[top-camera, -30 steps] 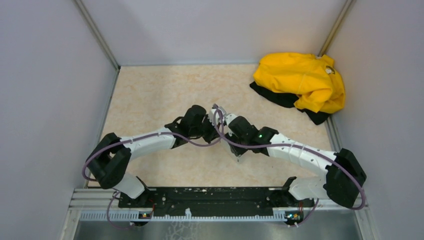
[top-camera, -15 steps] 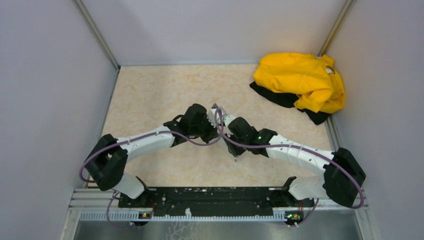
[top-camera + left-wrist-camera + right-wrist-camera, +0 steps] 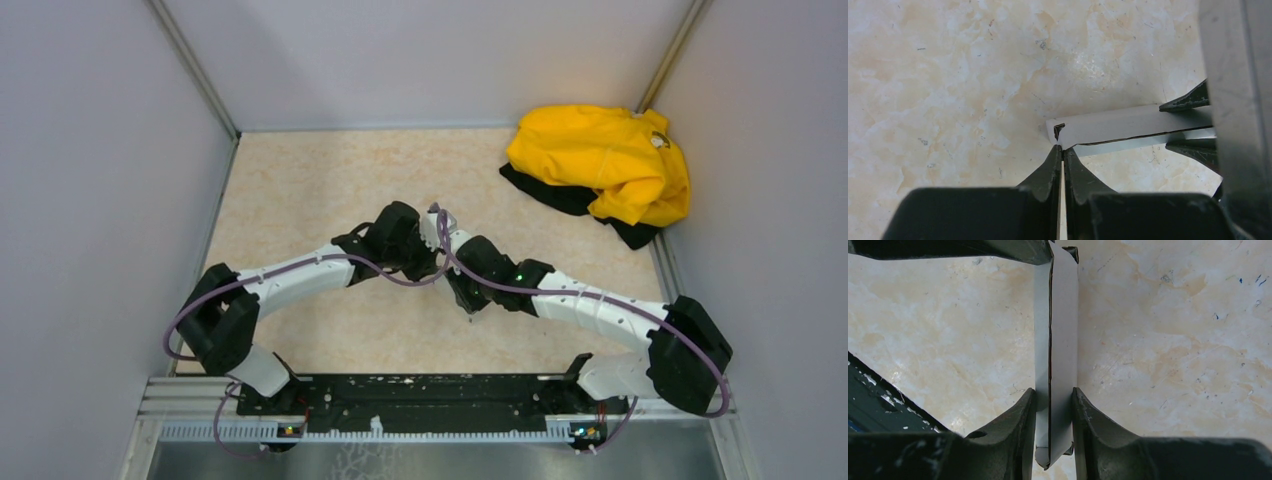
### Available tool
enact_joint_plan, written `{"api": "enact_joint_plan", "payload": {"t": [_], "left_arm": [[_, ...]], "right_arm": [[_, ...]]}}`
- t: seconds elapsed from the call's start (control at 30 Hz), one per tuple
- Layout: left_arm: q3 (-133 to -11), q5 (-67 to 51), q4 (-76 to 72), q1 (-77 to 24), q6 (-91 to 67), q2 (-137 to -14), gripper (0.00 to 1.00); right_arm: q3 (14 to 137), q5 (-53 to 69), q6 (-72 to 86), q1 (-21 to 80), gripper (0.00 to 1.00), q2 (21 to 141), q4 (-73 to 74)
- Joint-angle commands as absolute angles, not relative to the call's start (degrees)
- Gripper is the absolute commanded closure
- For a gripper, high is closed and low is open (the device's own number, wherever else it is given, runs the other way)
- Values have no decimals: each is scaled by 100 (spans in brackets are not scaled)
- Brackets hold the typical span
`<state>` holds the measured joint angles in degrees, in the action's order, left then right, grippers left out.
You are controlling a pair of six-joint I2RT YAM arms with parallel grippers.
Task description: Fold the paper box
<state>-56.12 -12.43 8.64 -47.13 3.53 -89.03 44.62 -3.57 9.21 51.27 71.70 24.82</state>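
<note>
The paper box (image 3: 1133, 122) is a pale grey-white flat folded strip held just above the marbled table between both grippers. My left gripper (image 3: 1062, 149) is shut, pinching the box's corner at its left end. The right gripper's black fingers (image 3: 1193, 100) clamp the strip's other end in that view. In the right wrist view the paper box (image 3: 1063, 330) runs straight away from me, a dark seam along its length. My right gripper (image 3: 1054, 395) grips its near end. From above, the left arm (image 3: 300, 275) and right arm (image 3: 590, 305) meet mid-table and hide the box.
A yellow garment (image 3: 605, 160) lies on black cloth in the far right corner. Grey walls close in the beige table (image 3: 320, 190) on three sides. The black mounting rail (image 3: 420, 400) runs along the near edge.
The left arm has pushed slightly to the right and away, but the meeting point of the grippers has hardly shifted. Both grips are unchanged.
</note>
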Motion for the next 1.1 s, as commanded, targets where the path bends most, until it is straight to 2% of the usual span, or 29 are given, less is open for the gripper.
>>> {"api": "enact_joint_plan", "payload": {"t": [0.0,0.13,0.43,0.57,0.93,1.07], "left_arm": [[-5863,-1646,1227,-4887,233,-9069,93],[-5963,-1637,1322,-4887,195,-9071,93],[-6069,-1620,1439,-4887,154,-9052,93],[-6097,-1609,1476,-4887,144,-9060,93],[-6352,-1589,1688,-4887,114,-9161,93],[-6468,-1587,1772,-4887,114,-9206,93]], "right_arm": [[4399,-378,730,5262,83,7361,1871],[4420,-378,729,5264,81,7414,1905],[4472,-456,743,5264,65,7369,1977],[4460,-466,747,5258,62,7358,1993],[4472,-345,691,5265,58,7505,2047],[4491,-389,665,5273,61,7586,2090]]}}
